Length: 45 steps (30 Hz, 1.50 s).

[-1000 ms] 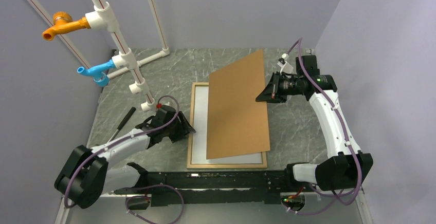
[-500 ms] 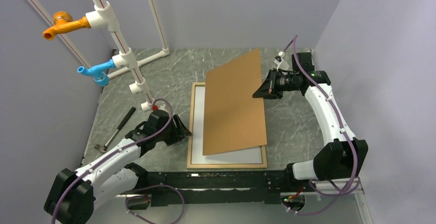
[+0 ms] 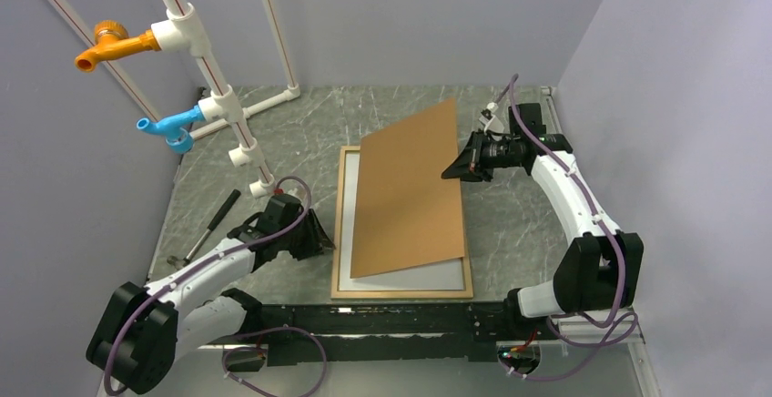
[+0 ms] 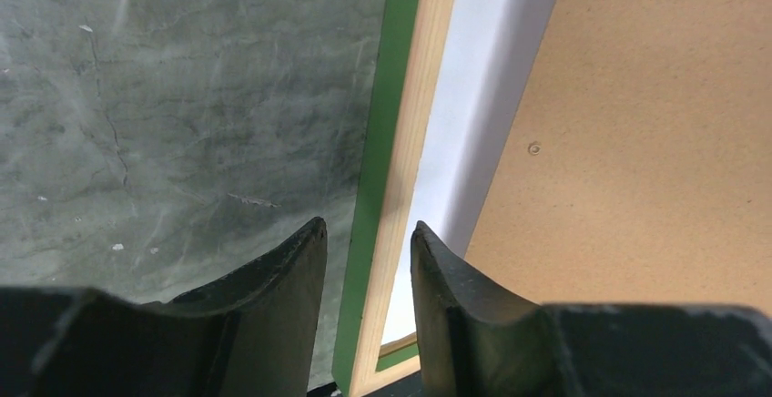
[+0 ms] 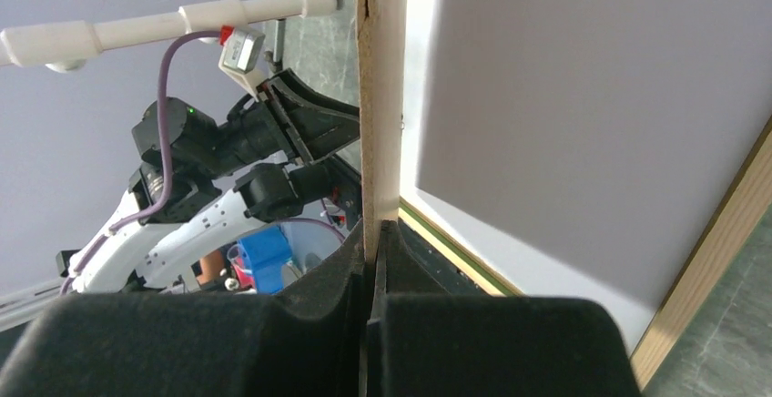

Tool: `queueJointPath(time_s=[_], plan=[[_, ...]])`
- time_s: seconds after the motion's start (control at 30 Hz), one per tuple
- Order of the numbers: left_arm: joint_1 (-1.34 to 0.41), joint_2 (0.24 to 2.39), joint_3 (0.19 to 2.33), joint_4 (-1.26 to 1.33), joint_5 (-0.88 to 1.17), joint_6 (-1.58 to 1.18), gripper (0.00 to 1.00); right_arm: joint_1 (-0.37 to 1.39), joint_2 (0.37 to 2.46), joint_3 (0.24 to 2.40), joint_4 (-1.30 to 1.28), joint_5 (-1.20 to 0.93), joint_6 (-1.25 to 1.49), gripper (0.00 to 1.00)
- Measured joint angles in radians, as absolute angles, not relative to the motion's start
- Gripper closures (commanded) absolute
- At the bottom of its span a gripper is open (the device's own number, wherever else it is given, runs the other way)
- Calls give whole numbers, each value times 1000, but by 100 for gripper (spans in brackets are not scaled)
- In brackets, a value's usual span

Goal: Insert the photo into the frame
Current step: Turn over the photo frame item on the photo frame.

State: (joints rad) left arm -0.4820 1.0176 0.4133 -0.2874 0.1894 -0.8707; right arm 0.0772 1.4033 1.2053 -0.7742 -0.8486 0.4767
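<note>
The frame (image 3: 338, 224) lies flat on the marble table with its pale wood face up. The photo (image 3: 428, 277) lies inside it, white back up. A plain brown backing board (image 3: 410, 197) slants over both, its near edge low over the photo. My right gripper (image 3: 452, 171) is shut on the board's far right edge (image 5: 380, 96). My left gripper (image 3: 326, 238) is at the frame's left rail (image 4: 401, 142). Its fingers straddle that rail, with a gap showing on the outer, green side. The white back (image 4: 473, 124) shows between the rail and the board.
A white pipe stand (image 3: 228, 106) with an orange tap (image 3: 114, 44) and a blue tap (image 3: 168, 127) rises at the back left. A black tool (image 3: 211, 224) lies left of my left arm. Walls close in on the left, the back and the right. A black rail (image 3: 382, 320) runs along the near edge.
The right gripper has carried the board leftward and lower over the frame. The left gripper's jaws have narrowed around the frame's left rail, and its arm has shifted a little nearer.
</note>
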Motion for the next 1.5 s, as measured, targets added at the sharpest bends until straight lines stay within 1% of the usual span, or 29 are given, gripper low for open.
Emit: queueJointPath(time_s=[0.37, 0.5, 0.57, 0.67, 0.73, 0.8, 0.93, 1.03, 1.3, 1.5], plan=[[-474, 1109, 410, -239, 195, -858, 63, 97, 1412, 1095, -670, -852, 514, 100], [-472, 1122, 409, -228, 202, -859, 62, 97, 1414, 1086, -659, -856, 514, 100], [-471, 1121, 409, -228, 202, -858, 58, 97, 1414, 1090, -661, -858, 513, 100], [-471, 1096, 410, -254, 196, -844, 44, 99, 1418, 1138, -719, -847, 496, 100], [-471, 1055, 412, -282, 188, -825, 37, 101, 1422, 1225, -797, -825, 479, 100], [-470, 1016, 432, -317, 181, -804, 32, 102, 1422, 1312, -856, -794, 456, 100], [-462, 970, 515, -361, 160, -762, 20, 102, 1426, 1493, -968, -723, 414, 100], [-458, 960, 571, -384, 157, -739, 16, 106, 1444, 1581, -1052, -667, 385, 100], [-457, 938, 637, -432, 160, -695, 13, 147, 1566, 1702, -1280, -458, 335, 100], [-457, 937, 640, -439, 168, -692, 10, 208, 1633, 1907, -1393, -332, 331, 100]])
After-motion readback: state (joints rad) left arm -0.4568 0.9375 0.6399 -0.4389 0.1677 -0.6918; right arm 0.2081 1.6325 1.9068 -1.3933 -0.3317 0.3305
